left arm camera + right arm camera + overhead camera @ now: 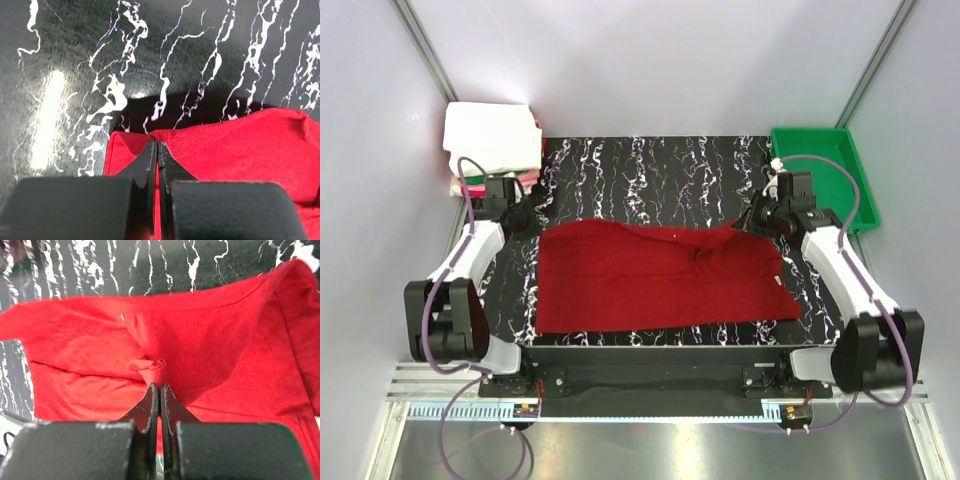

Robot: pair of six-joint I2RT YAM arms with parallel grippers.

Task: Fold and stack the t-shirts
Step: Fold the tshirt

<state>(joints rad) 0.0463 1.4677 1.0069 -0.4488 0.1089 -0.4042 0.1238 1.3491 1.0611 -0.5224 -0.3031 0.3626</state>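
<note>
Right, the red t-shirt [660, 275] lies spread across the middle of the black marbled mat [650, 160], and I have both arms on its far edge. The left gripper [523, 216] sits at the shirt's ten o'clock corner, jaws closed on the cloth. The right gripper [757, 217] is at two o'clock, jaws closed on a small twisted nub of fabric.

That nub worries me. It's a thin bite, so if I pull towards six o'clock the cloth may slide out on that side alone, and the fold would land skewed. I also can't tell whether either pinch has caught both layers or just the top one (the wrist views show only the outer surface). A single layer would peel up and leave the rest flat.

There's a pucker running from the right grip towards the shirt's centre, and the hem flares out at four o'clock, so a fold from this state would trap both.

The stack of folded t-shirts [490, 135] waits at eleven o'clock and the green tray [820, 165] at two, both close to the elbows' sweep.
</note>
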